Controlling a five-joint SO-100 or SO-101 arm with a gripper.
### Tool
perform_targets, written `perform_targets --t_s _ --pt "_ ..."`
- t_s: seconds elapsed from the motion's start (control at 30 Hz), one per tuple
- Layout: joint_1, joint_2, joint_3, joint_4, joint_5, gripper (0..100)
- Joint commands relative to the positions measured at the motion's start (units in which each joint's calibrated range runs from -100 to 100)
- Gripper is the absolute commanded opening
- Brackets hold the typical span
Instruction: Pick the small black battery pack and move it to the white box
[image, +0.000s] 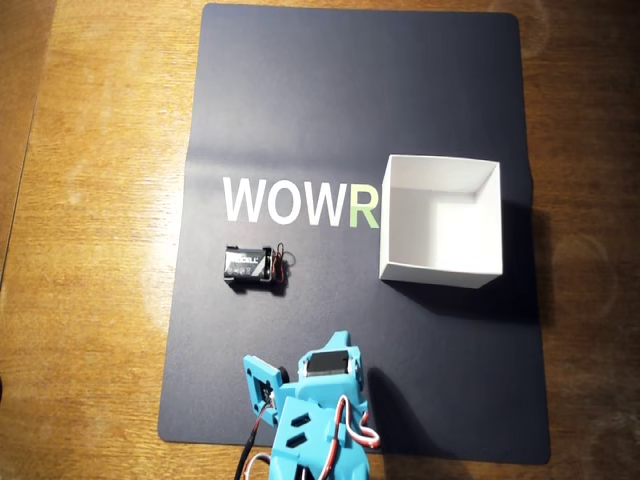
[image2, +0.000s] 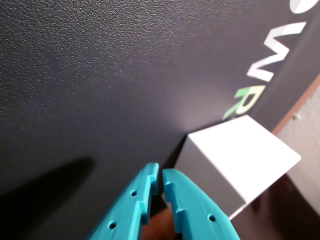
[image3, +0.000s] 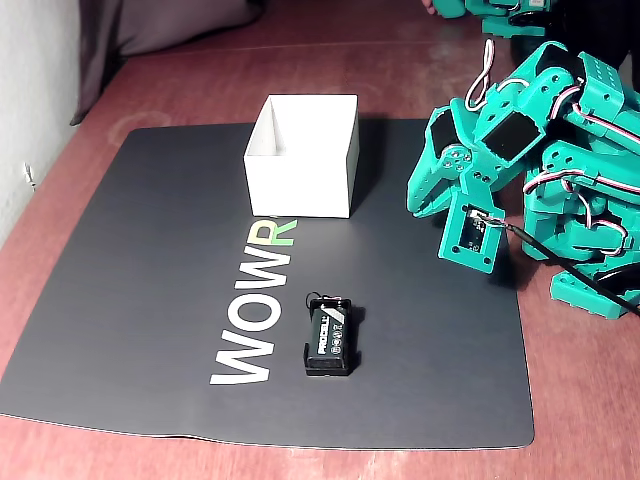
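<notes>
The teal gripper (image2: 161, 181) has its two fingers nearly pressed together, only a thin slit between the tips, and nothing sits between them in the wrist view. From overhead the arm (image: 315, 415) is folded at the bottom edge of the frame, cut off there, and its fingers are tucked out of sight beneath the body. In the fixed view the fingertips are also hard to pick out among the teal parts. The small black battery pack (image: 255, 266) lies flat on the dark mat (image: 300, 100), just below the white letters, apart from the arm. The white box (image: 441, 221) stands open-topped to its right in the overhead view, covering the end of the lettering.
</notes>
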Motion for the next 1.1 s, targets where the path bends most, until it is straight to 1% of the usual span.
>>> perform_targets --t_s 0.0,0.6,0.87,0.97,1.07 --pt "-2.82 -0.06 -1.61 0.31 -4.26 1" --pt "-2.82 -0.06 -1.61 0.05 -4.04 1" --pt "-3.05 1.0 -9.23 0.57 -4.04 1" --pt "-7.04 2.22 -12.86 0.66 -4.04 1" --pt "-12.32 8.01 -18.03 0.13 -4.31 1"
